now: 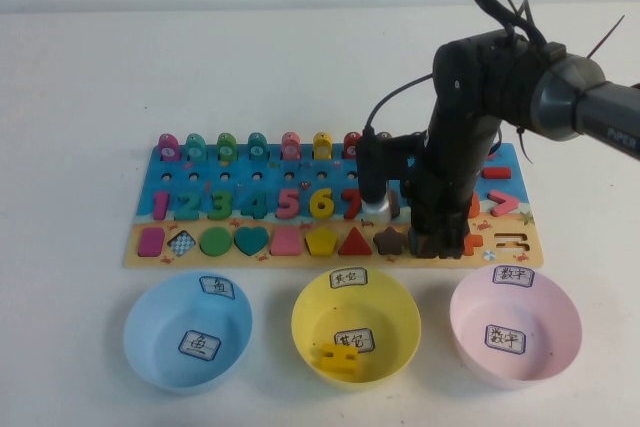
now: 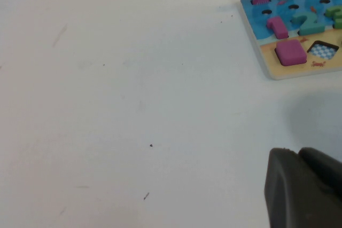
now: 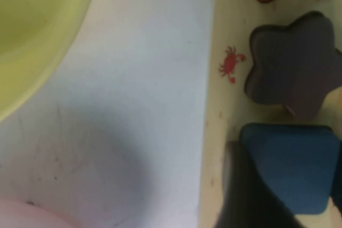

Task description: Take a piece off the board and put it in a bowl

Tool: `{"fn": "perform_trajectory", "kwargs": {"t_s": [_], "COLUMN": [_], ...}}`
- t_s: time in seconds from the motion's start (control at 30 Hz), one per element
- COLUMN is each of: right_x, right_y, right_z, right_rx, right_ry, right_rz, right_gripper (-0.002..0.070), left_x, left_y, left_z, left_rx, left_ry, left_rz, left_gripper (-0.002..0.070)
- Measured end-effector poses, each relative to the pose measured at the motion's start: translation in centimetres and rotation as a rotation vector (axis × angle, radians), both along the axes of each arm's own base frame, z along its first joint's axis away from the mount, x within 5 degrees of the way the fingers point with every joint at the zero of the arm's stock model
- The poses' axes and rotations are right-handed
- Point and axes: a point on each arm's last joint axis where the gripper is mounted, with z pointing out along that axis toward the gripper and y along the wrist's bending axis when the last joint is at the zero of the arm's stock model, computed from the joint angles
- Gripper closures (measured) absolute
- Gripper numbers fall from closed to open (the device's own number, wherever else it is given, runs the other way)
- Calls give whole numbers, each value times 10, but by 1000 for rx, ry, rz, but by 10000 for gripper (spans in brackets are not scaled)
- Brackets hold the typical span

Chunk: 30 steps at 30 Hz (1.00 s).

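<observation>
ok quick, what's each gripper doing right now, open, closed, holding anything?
Left gripper: off to the board's left over bare table, holding nothing visible; closed.
Right gripper: down on the small dark slate-blue square wooden block; grip cannot be told.

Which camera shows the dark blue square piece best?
The right wrist view: the blue square piece fills the corner beside the star, right gripper touching it. The high view hides it under that gripper. The left wrist view misses it.
</observation>
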Motion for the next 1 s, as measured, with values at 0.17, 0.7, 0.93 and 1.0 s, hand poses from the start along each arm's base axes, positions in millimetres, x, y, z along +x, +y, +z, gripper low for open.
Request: {"fn": "perform_trajectory", "kwargs": {"t_s": [0.17,0.7,0.93,1.0], "right_x": [0,-2,-7,-10], "right_y": [1,-1,-4,-5], "right_z": [0,9,24,31], "right_rx": [2,-1,-2,1], "right_ry": [2,0,0,-1], "right_rz": [-11,-33,-31,-33], "right_gripper": [388,388,388,388], "left_x": [0,0,0,0], "left_y": [0,0,0,0], "left_z": [0,0,0,0], "left_rx": [0,0,0,0], "left_ry": [0,0,0,0], "left_rz": [0,0,0,0], "left_gripper": [680,680,680,680]}}
